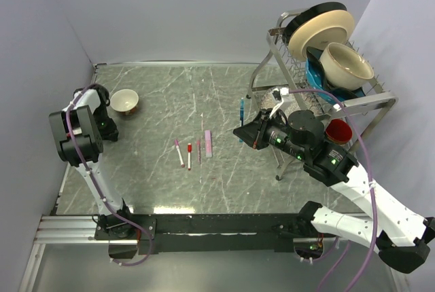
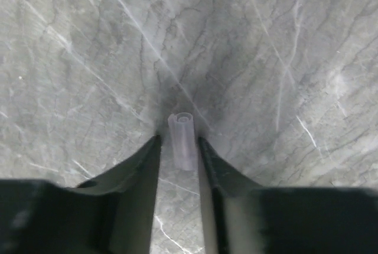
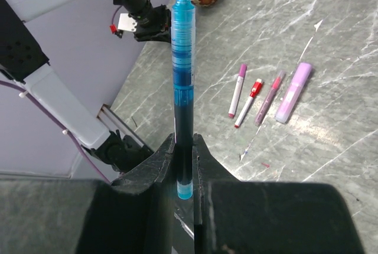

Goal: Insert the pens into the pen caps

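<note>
My right gripper (image 3: 184,139) is shut on a blue pen (image 3: 183,59) and holds it level, white tip towards the back; in the top view the gripper (image 1: 242,134) is right of centre with the pen (image 1: 241,111) above it. My left gripper (image 2: 178,139) is closing around a small pale purple pen cap (image 2: 182,145), whose open end points away from the fingers. The left gripper (image 1: 109,131) sits low by the bowl. On the table lie a white pen with pink ends (image 1: 179,153), a red-ended pen (image 1: 189,156), a mauve pen (image 1: 199,151) and a thicker lilac one (image 1: 209,144).
A cream bowl (image 1: 125,101) stands at the far left beside the left gripper. A wire dish rack (image 1: 319,68) with plates and a bowl fills the back right. A red cup (image 1: 338,131) sits behind the right arm. Purple walls close the left and back.
</note>
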Robot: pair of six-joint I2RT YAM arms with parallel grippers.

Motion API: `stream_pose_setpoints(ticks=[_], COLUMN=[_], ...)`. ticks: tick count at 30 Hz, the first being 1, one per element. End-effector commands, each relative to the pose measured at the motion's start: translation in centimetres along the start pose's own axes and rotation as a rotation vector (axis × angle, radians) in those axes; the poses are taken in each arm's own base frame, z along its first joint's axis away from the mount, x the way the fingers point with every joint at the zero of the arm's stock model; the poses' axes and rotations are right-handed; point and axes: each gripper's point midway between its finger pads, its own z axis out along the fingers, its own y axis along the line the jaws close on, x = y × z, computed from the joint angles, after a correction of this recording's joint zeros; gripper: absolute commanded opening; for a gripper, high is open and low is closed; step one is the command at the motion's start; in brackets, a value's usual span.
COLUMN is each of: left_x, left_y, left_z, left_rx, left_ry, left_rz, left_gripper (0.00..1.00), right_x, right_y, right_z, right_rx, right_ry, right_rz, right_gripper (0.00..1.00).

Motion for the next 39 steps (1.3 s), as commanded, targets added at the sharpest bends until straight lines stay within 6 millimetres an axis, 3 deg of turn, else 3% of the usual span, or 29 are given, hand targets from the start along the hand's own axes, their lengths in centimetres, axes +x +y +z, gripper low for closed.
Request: stream_pose_setpoints(ticks=[1, 6, 11, 16, 27, 31, 35, 37, 38, 39], left_x=[-0.6, -1.2, -1.5, 0.2, 7.1, 9.0, 12.2, 14.7, 15.3, 17.5], left_y=[1.9, 3.7, 4.6, 6.8, 14.1, 15.4, 15.9, 16.5, 17.6, 18.1], left_z=[2.5, 3.0, 2.5, 1.3, -5.2, -7.7, -12.3, -15.7, -15.8, -18.0], left_rx=[-0.110, -0.107, -0.103, -0.074, 0.137, 0.268, 0.509, 0.687, 0.728, 0.849], left_ry=[-0.054, -0.054, -0.075, -0.081, -0.148, -0.148, -0.067, 0.052, 0.097, 0.210], left_rz=[-0.068, -0.063, 0.041, 0.222, 0.703, 0.820, 0.973, 1.066, 1.118, 1.176], left_gripper=[0.28, 0.06, 0.01, 0.01, 0.01, 0.01, 0.01, 0.01, 0.01, 0.01], right_x=[-0.7, -0.8, -0.7, -0.5, 0.5, 1.4, 2.6, 3.2, 3.5, 3.5], right_y=[0.1, 0.2, 0.2, -0.1, -0.1, -0.3, -0.3, 0.0, 0.0, 0.2], right_z=[0.0, -0.3, -0.9, -1.3, -2.7, -2.5, -1.8, -1.2, -0.8, -0.5], right_rx=[-0.004, -0.013, -0.015, -0.006, -0.033, -0.031, -0.052, -0.070, -0.073, -0.084], right_ry=[-0.033, -0.039, -0.047, -0.050, -0.050, -0.020, 0.025, 0.056, 0.069, 0.071], right_rz=[-0.018, -0.012, 0.000, 0.011, 0.075, 0.088, 0.105, 0.111, 0.115, 0.118], right_gripper=[0.00, 0.00, 0.00, 0.00, 0.00, 0.00, 0.00, 0.00, 0.00, 0.00])
